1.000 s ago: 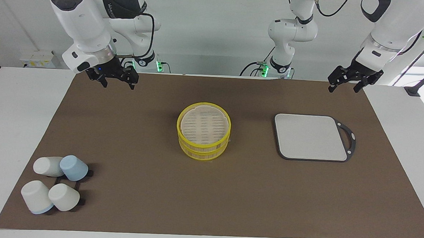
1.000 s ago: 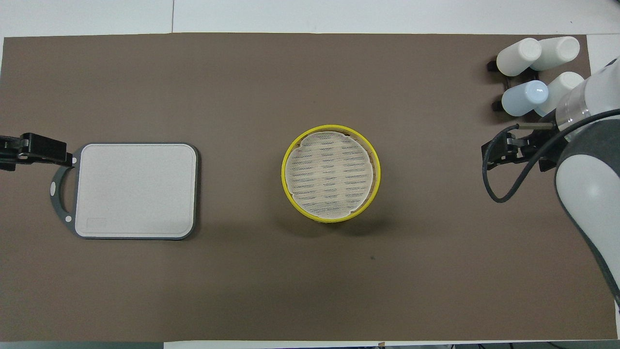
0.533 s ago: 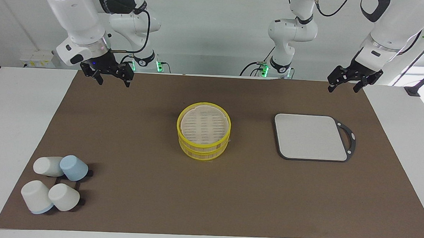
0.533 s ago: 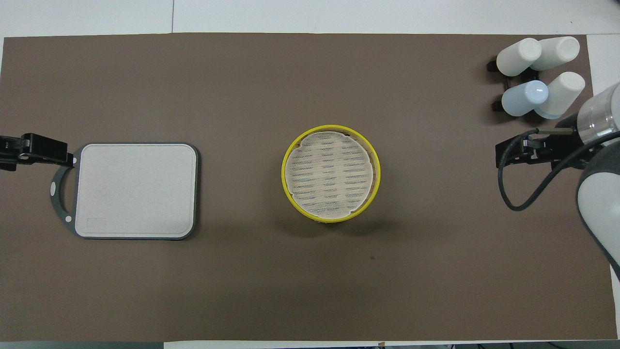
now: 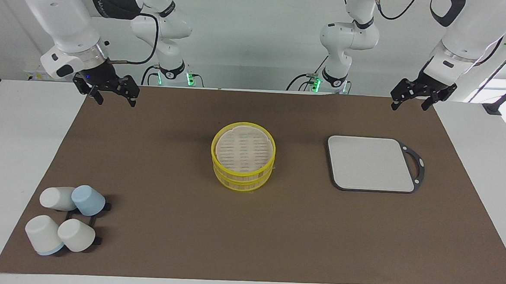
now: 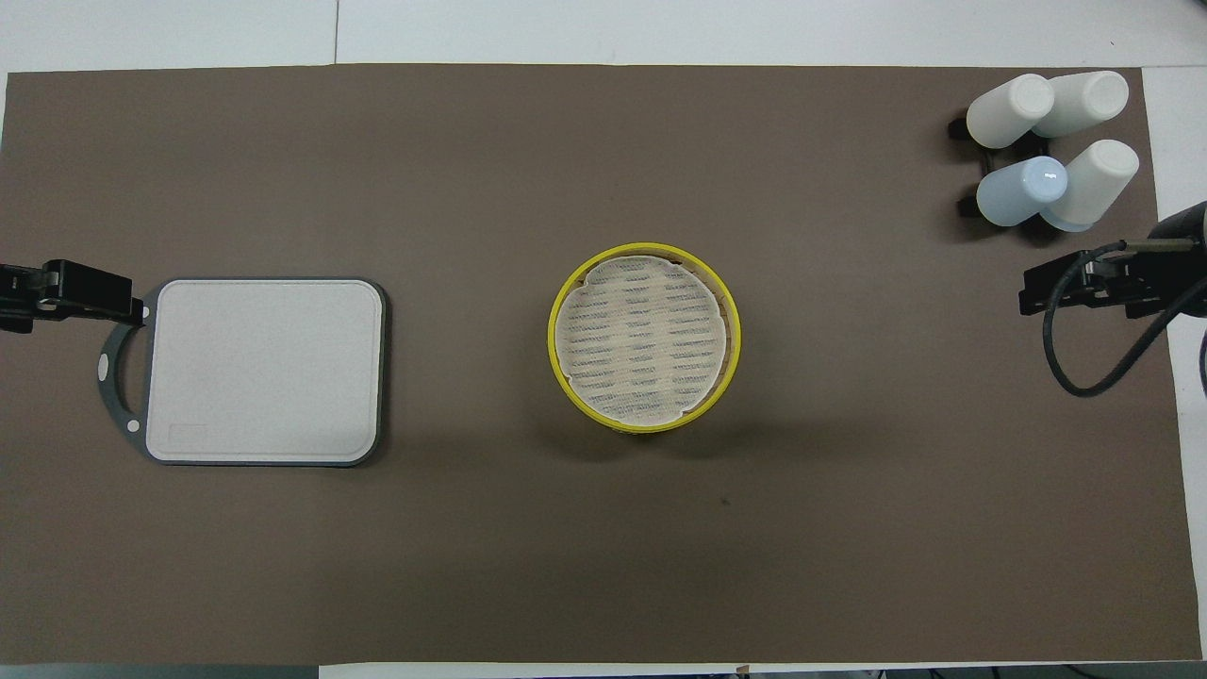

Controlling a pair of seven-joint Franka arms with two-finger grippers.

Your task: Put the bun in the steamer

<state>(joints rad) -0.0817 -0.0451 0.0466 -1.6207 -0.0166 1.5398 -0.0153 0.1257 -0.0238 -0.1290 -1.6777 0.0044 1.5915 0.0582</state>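
Taking the facing view from its one side to the other: the right tool (image 5: 112, 98) hangs in the air over the middle of the brown mat's side at the right arm's end of the worktop (image 5: 14, 147), its two fingers spread wide with nothing between them. Farther from the robots at that same end, four cups (image 5: 64, 224) sit tipped on a small black rack, three white and one pale blue (image 5: 88, 200).

At the middle of the mat stands the steamer (image 5: 243, 162), two yellow-rimmed tiers stacked, with the pale slatted lid closed on top. The bun cannot be seen in either view; it may be inside under the lid, but that cannot be told from here.

Toward the left arm's end lies a grey square board (image 5: 371, 163) with a dark rim and a loop handle, flat on the mat and well apart from the steamer. The left tool (image 5: 411, 103) hangs over the mat's edge, nearer that end than the board, fingers spread wide and holding nothing
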